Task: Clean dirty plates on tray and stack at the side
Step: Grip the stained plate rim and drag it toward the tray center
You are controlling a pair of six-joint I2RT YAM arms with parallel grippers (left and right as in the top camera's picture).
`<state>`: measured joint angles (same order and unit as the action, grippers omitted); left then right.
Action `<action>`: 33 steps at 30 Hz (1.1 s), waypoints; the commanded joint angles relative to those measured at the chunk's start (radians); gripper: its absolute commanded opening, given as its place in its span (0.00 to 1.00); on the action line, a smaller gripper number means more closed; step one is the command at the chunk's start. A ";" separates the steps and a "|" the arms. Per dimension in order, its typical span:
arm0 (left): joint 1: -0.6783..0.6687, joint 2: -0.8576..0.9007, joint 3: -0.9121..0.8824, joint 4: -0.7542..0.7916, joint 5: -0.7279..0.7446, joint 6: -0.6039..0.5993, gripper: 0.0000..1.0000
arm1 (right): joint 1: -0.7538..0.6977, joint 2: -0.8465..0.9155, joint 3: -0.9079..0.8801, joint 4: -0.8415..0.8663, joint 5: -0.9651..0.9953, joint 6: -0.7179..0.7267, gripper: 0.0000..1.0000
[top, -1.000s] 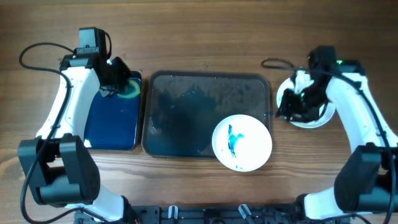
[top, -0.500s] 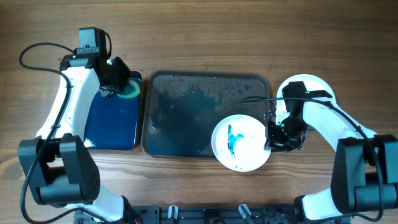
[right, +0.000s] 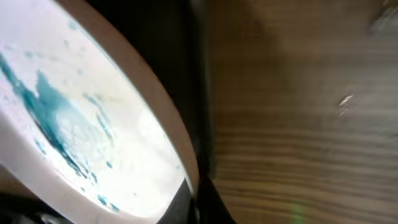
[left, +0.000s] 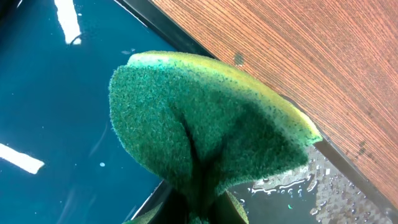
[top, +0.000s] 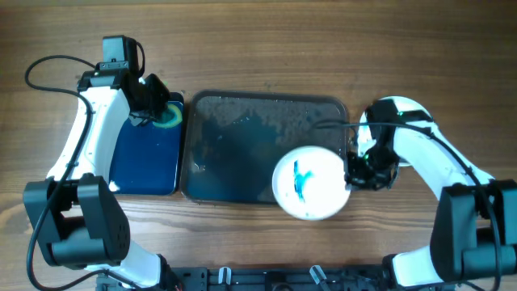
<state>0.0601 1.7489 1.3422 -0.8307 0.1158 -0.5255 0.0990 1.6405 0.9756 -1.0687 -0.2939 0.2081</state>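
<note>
One streaked plate (top: 309,183) was rim-pinched in the right gripper (top: 354,173), ready for wiping; next the left gripper (top: 157,115) (clamping a sponge (left: 205,124)) would need to meet it.

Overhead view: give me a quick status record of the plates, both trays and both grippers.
grey tray: wet, only one plate over it
dirty plate: blue-smeared, over the tray's near right corner
side plate: white, right of the tray, partly hidden; count unclear
right gripper: at the dirty plate's right rim, apparently clamped on it
left gripper: holding green sponge over blue tray, far right corner
</note>
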 commanded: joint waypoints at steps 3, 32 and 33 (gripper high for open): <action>-0.002 -0.004 0.014 0.003 -0.013 -0.006 0.04 | 0.114 -0.040 0.207 0.039 0.074 0.032 0.04; -0.148 -0.001 0.014 0.018 -0.024 -0.021 0.04 | 0.420 0.336 0.415 0.395 0.068 0.130 0.44; -0.148 0.000 0.014 0.018 -0.024 -0.034 0.04 | 0.418 0.347 0.416 0.408 0.068 0.125 0.43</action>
<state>-0.0853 1.7489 1.3422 -0.8215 0.1013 -0.5278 0.5312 1.9602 1.3670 -0.6823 -0.2611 0.4210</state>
